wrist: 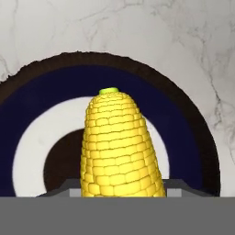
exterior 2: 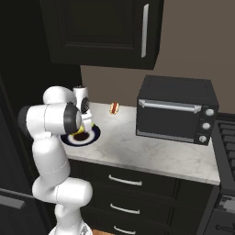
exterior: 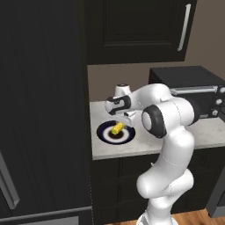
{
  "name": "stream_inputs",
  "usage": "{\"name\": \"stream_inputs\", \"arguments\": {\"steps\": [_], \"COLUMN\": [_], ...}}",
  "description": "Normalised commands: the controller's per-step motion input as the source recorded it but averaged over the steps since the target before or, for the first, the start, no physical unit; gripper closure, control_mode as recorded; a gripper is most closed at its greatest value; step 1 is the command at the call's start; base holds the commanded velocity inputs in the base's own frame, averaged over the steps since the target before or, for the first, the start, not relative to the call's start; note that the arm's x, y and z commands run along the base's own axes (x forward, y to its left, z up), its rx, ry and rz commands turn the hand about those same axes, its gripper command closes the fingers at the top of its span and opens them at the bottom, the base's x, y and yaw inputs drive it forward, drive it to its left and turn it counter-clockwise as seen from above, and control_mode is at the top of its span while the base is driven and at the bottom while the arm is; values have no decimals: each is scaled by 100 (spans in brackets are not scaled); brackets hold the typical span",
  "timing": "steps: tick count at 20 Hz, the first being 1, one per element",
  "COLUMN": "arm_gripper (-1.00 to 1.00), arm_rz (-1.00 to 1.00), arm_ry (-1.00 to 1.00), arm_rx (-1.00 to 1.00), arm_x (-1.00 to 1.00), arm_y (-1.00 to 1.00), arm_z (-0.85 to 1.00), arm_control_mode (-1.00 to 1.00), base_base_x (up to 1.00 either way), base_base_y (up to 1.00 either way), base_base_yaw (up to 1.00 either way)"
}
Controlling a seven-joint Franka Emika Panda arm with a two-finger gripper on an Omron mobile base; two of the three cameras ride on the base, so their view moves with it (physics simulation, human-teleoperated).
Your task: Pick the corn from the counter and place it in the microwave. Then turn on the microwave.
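Note:
The corn point(wrist: 120, 151), a yellow cob with a green tip pointing away from the hand, sits between the finger tips of my gripper point(wrist: 120, 187), which is shut on it. In the left base view the corn point(exterior: 117, 128) is over the middle of a dark blue and white plate point(exterior: 105, 134) on the pale counter point(exterior: 176, 136), with the gripper point(exterior: 121, 122) reaching down onto it from the right. Whether the cob still touches the plate point(wrist: 27, 119) I cannot tell. The microwave is out of view.
A dark boxy toaster oven point(exterior 2: 176, 110) with knobs stands on the counter point(exterior 2: 151, 153) to the right. A hot dog point(exterior 2: 114, 108) lies by the back wall. A tall black unit point(exterior: 44, 110) walls off the left; black upper cabinets point(exterior: 140, 26) hang above.

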Motion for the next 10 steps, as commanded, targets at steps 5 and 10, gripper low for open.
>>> {"name": "stream_inputs", "arguments": {"steps": [5, 10], "arm_gripper": [100, 100], "arm_rz": [0, 0], "arm_ry": [8, 1], "arm_rx": [1, 3], "arm_x": [-21, -34], "arm_y": [-20, -16], "arm_z": [25, 24], "arm_control_mode": [-100, -100], "base_base_x": [0, 0], "base_base_y": [0, 0], "base_base_yaw": [0, 0]}}
